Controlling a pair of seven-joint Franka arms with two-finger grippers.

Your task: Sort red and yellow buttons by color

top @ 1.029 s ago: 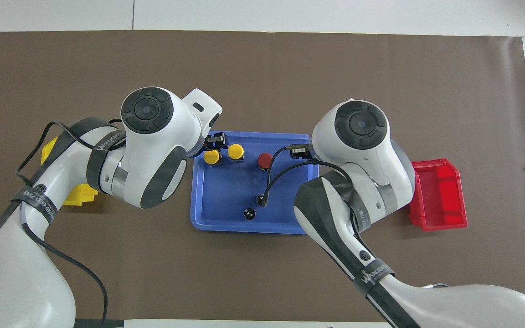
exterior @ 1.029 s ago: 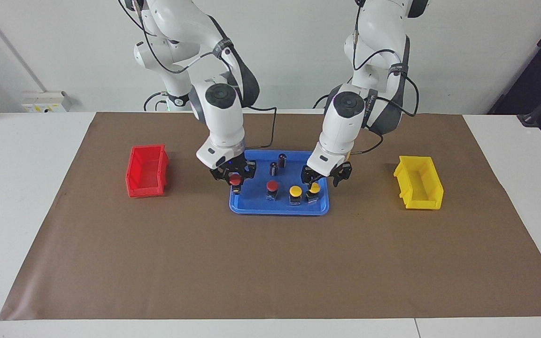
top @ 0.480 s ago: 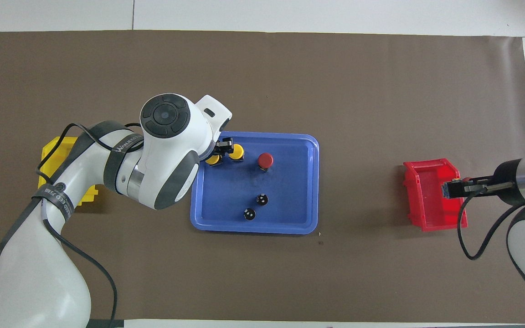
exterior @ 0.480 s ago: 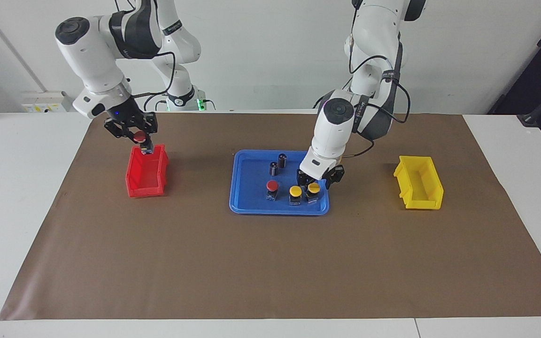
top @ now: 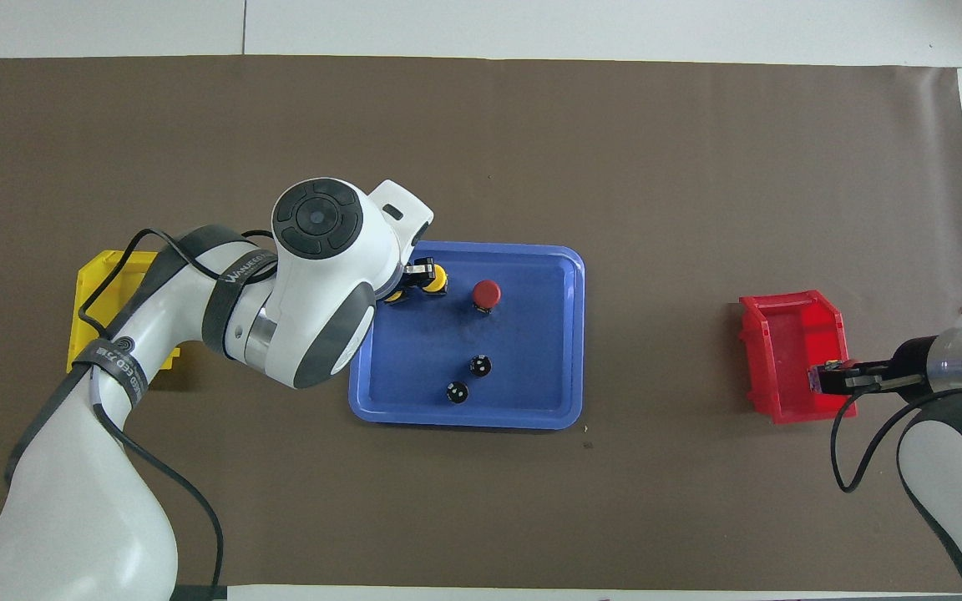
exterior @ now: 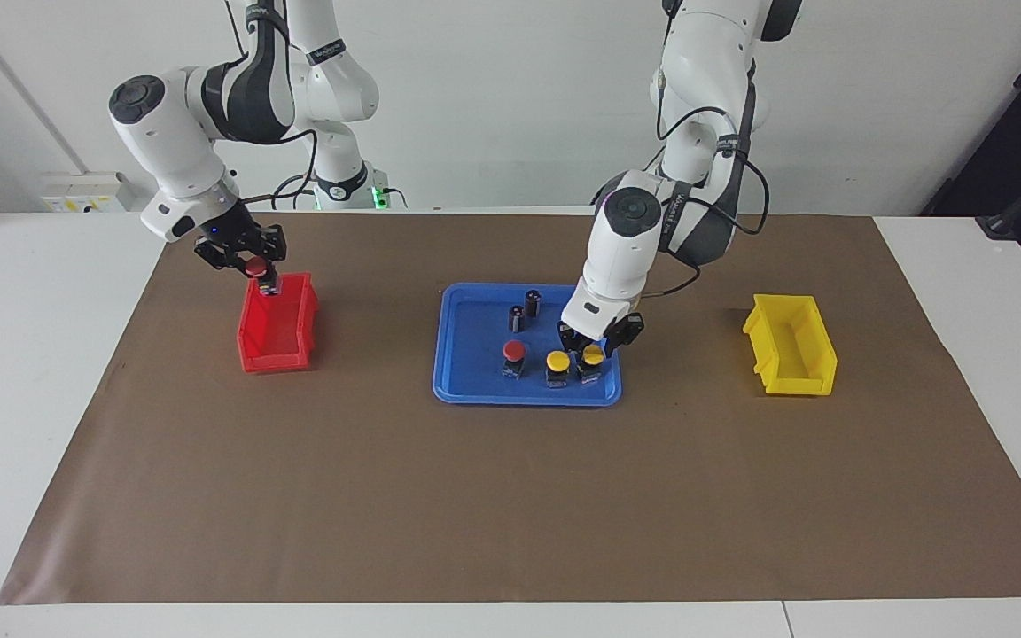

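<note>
- One red button [exterior: 256,265] hangs pinched in the right gripper [exterior: 253,266], which is clamped on it just over the robot-side end of the red bin [exterior: 278,326]; nothing appears to lie in that bin, so this button is carried but not dropped.
- The other red button [exterior: 514,352] stands in the blue tray [exterior: 475,390], well apart from both grippers and untouched.
- Two yellow buttons stand side by side in the tray; the left gripper [exterior: 591,345] is low over the one nearer the yellow bin [exterior: 593,355], its fingers still about half open and closing about the cap, though a firm hold cannot be told.
- The second yellow button [exterior: 557,361] stands just beside that gripper, free.
- The yellow bin [exterior: 791,344] looks empty, well apart from the left gripper.
- Two dark cylinders [exterior: 525,307] stay in the tray and are no part of the sort.
- By this reading no button is binned; four placements remain.
</note>
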